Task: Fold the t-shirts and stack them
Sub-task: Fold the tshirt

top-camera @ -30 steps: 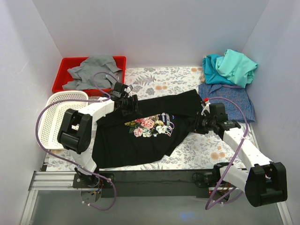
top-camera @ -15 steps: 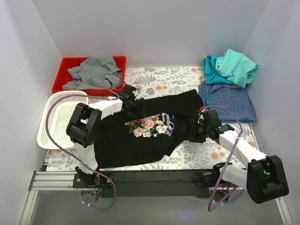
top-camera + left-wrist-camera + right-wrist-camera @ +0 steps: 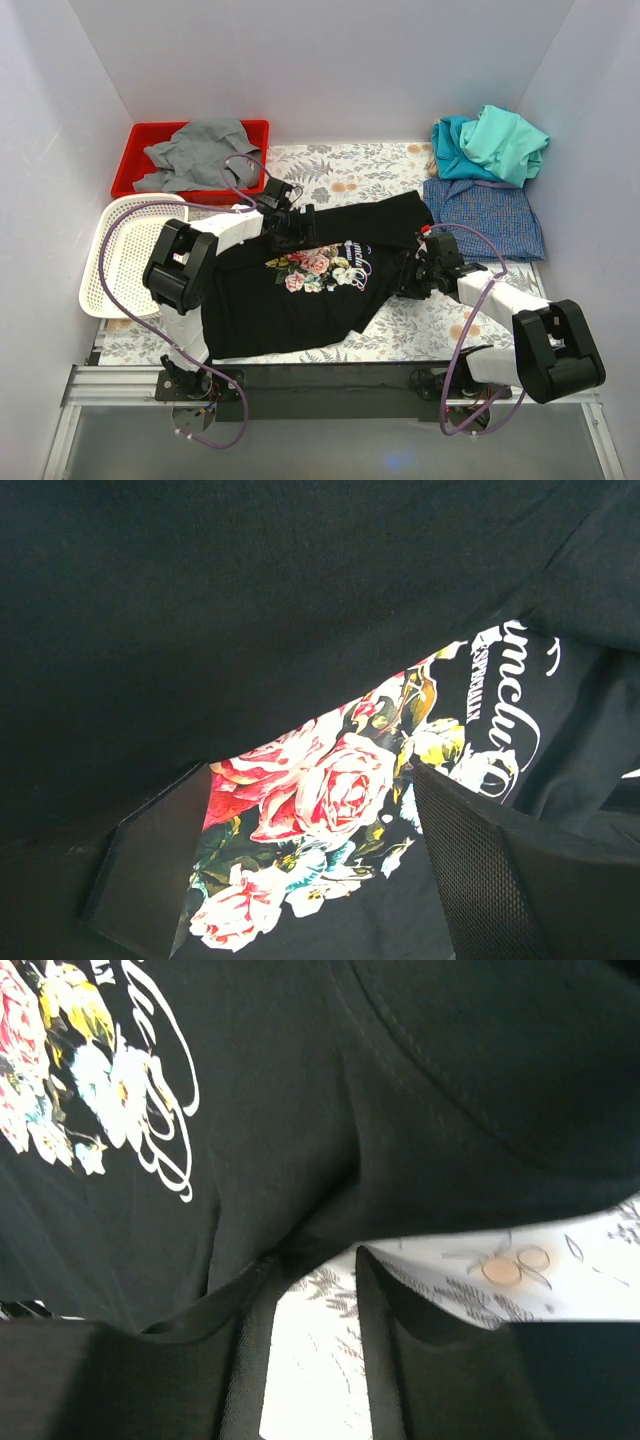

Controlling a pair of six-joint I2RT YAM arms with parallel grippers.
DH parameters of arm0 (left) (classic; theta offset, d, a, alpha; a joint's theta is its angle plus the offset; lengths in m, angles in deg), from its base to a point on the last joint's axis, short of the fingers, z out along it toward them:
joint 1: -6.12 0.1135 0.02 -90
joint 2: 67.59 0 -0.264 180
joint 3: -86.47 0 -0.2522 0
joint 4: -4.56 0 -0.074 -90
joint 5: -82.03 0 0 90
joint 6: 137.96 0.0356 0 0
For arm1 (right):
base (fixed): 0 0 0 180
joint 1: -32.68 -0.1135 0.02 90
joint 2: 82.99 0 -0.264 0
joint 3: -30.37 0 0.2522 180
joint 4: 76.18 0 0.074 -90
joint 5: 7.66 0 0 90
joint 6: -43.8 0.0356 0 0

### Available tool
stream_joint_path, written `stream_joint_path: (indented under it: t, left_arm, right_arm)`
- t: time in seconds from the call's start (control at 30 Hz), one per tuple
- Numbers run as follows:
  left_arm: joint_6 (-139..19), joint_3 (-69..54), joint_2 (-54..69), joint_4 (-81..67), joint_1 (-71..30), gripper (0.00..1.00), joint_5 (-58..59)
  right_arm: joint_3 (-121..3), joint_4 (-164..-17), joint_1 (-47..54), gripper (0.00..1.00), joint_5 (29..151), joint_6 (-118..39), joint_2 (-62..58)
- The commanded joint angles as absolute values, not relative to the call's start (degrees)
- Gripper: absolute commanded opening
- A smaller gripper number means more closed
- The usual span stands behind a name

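The black t-shirt lies print-up across the middle of the table, skewed and not yet flat, its far edge rumpled and its right sleeve bunched. Your left pincer sits low over the far edge, just above the rose print. In the wrist view its fingers stand wide apart and released, with only the roses between them. If you close here you are likely to pinch the chest rather than the hem or shoulder, and a lift from there would drag the shirt into a heap instead of a clean fold. Your right pincer is at the shirt's right edge. Its fingers show a narrow gap with bare table in it and the dark hem lies against one tip, but I cannot tell whether it is grasping the cloth or only resting beside it. If the hold is that shallow, the hem may slip out as soon as you pull, and the two sides would then move unevenly and twist the shirt further. A pincer pressed that low may also catch the patterned table cover along with the hem. Watch the right arm's sweep as well, since the blue-checked shirt lies near it, with the teal shirt and mint-green shirt heaped just behind. A wide swing could drag them out of place.
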State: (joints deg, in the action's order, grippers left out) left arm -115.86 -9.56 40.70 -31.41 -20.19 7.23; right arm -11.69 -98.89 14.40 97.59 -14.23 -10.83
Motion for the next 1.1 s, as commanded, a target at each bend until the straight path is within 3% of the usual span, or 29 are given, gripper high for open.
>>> stream_joint_path:
  t: [0.0, 0.07, 0.1, 0.57, 0.83, 0.87, 0.93, 1.0, 1.03, 1.07]
  left_arm:
    - [-114.50, -8.58, 42.19, -32.92, -20.08, 0.82, 6.18]
    - [-114.50, -7.97, 42.98, -33.45, -20.08, 0.82, 6.44]
    - [-114.41, -7.88, 43.15, -33.54, -20.08, 0.83, 6.70]
    - [-111.95, -3.66, 46.41, -36.09, -20.16, 0.85, 6.09]
    - [-111.51, -3.66, 45.70, -37.23, -20.16, 0.86, 6.53]
    - [-111.51, -3.75, 45.70, -37.32, -20.08, 0.86, 6.71]
    - [-111.51, -3.31, 45.97, -37.41, -20.16, 0.86, 7.06]
    - [-111.68, -3.05, 46.41, -37.85, -20.08, 0.86, 6.53]
    - [-111.51, -2.96, 46.49, -38.02, -20.08, 0.86, 6.44]
    - [-111.51, -2.61, 46.58, -38.37, -20.08, 0.86, 6.36]
  right_arm:
    - [-12.66, -96.01, 13.87, 0.39, 96.67, -14.03, -8.46]
    - [-13.01, -96.01, 13.78, 0.08, 97.10, -13.94, -7.50]
    - [-13.19, -96.79, 13.43, 0.01, 97.37, -14.03, -7.93]
    - [-28.74, -124.65, 11.59, 0.01, 92.89, -15.88, -24.89]
    - [-38.31, -116.05, 10.27, 0.01, 96.14, -18.59, -9.54]
    - [-41.02, -115.09, 9.92, 0.06, 96.84, -19.73, -6.90]
    - [-43.15, -112.02, 9.30, 0.27, 100.08, -21.49, 0.74]
    - [-46.13, -112.70, 7.64, 0.36, 100.10, -24.03, 6.19]
    - [-46.49, -114.53, 7.11, 0.54, 98.71, -24.83, 6.91]
    - [-46.85, -116.21, 6.49, 0.55, 94.25, -25.19, 7.27]
